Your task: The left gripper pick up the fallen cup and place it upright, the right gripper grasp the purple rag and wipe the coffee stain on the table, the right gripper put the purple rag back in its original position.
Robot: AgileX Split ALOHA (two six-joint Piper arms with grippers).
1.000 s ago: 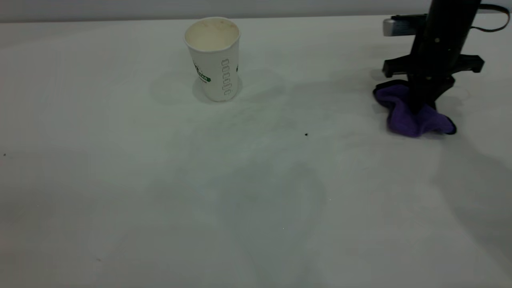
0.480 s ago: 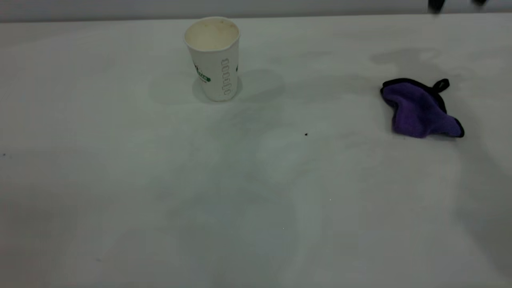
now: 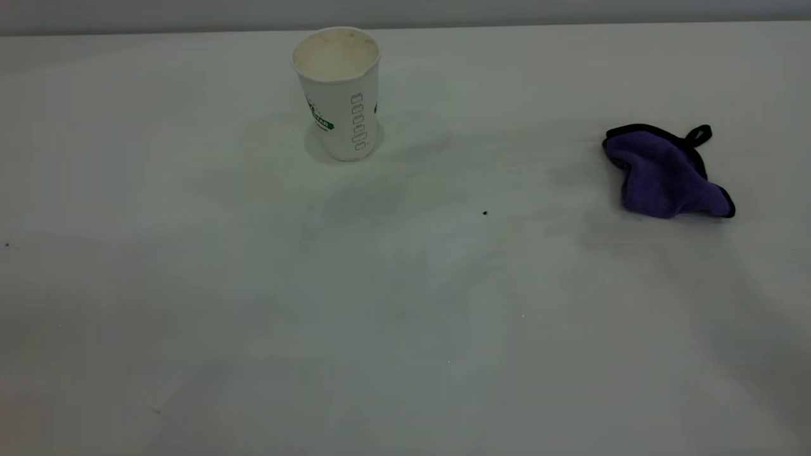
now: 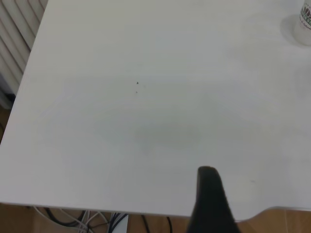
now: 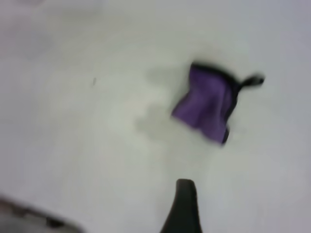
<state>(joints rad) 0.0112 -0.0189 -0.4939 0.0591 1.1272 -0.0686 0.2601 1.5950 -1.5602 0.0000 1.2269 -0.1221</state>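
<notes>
The cup (image 3: 339, 88) stands upright at the back left of the table (image 3: 405, 316); its edge also shows in the left wrist view (image 4: 305, 22). The purple rag (image 3: 662, 174) lies crumpled and free at the right, its black loop pointing back; it also shows in the right wrist view (image 5: 206, 104). No coffee stain shows on the table. Neither gripper is in the exterior view. One dark finger (image 4: 210, 199) of my left gripper hangs over the table's edge, with nothing held. One dark finger (image 5: 183, 206) of my right gripper is high above the table, apart from the rag, with nothing held.
A tiny black speck (image 3: 485, 213) lies near the table's middle. The left wrist view shows the table's edge (image 4: 146, 211) with cables and a wooden floor below it.
My right gripper let go of the purple rag, rose and left the exterior view. The rag spread out a little and now lies still. The cup has not moved.
</notes>
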